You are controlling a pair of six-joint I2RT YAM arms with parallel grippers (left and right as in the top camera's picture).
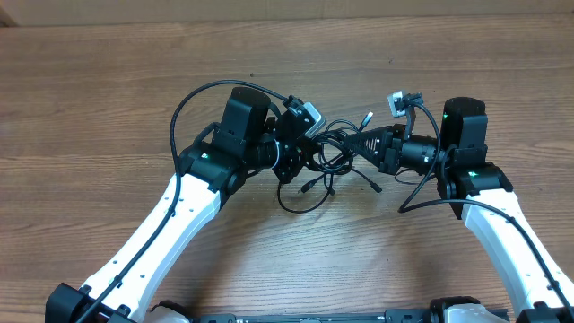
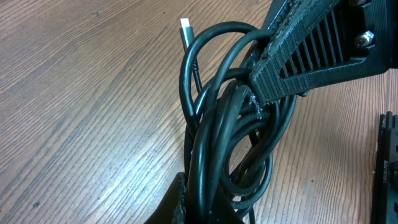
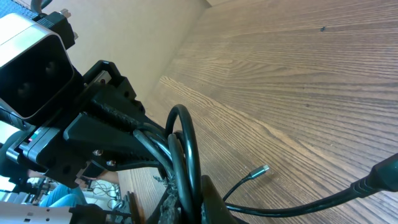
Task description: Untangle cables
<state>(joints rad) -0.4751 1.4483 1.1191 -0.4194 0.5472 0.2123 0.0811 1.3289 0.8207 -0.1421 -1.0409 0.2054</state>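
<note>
The cables point(image 1: 330, 154) are a knot of thin black cords held up above the wooden table between my two arms. My left gripper point(image 1: 309, 152) is shut on one side of the knot and my right gripper point(image 1: 356, 145) is shut on the other. In the left wrist view several looped cables point(image 2: 217, 143) run up out of my left gripper point(image 2: 208, 208), and the right gripper's ribbed finger point(image 2: 305, 56) presses into the loops from above. In the right wrist view cables point(image 3: 186, 149) stand between the pads of my right gripper point(image 3: 188, 202).
Loose plug ends stick out of the knot: one plug tip point(image 1: 366, 117) at the back, one plug tip point(image 1: 375, 187) at the front right and a silvery plug tip point(image 3: 262, 169) hanging in the air above the wood. The table's far edge point(image 1: 287, 16) meets a cardboard wall.
</note>
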